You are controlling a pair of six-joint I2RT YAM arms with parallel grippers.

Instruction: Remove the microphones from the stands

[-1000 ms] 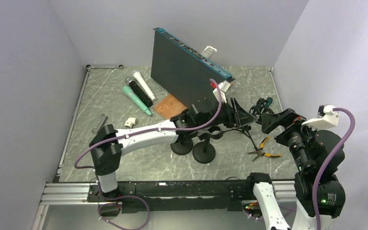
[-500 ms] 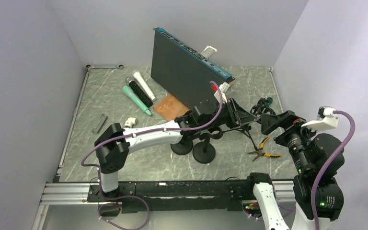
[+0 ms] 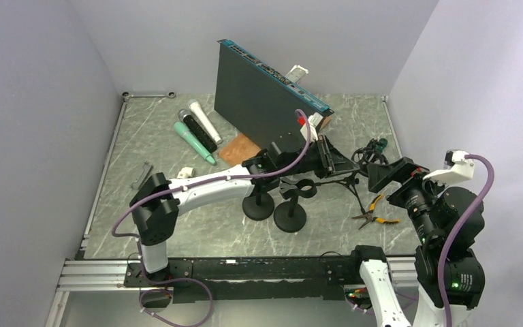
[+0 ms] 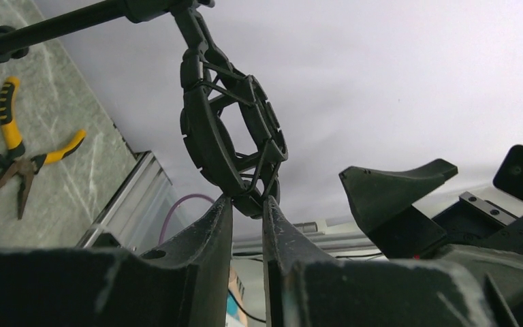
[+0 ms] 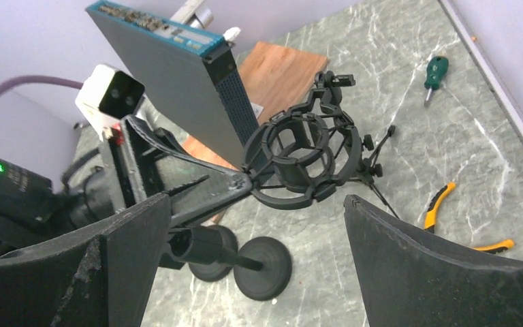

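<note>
Grey-green marble tabletop (image 3: 143, 129), plain pale walls, nothing fancy. So the shock mount (image 5: 303, 160) sits right of centre, just past the two round-base stands (image 3: 290, 219), hanging off a thin black rod (image 4: 61, 22). As far as we can tell its cradle is empty. The only mic-shaped things we spot are three handheld mics (image 3: 197, 133) lying far left beside the tall black box (image 3: 259, 102). The left gripper (image 4: 247, 201) has its jaws pinched together on the mount's lower rim, so we'd say the grab is made and a release comes next. That probably wants a steady hand so the stand doesn't tip. The right gripper (image 5: 257, 204) hangs near the mount, jaws wide apart, holding nothing. The left wrist view gives us the pinch itself plus the pliers (image 4: 13, 153). The right wrist view shows the hollow cradle and a screwdriver (image 5: 436, 71). Overhead, the arm leaves both the pinch and the open cradle in view.
</note>
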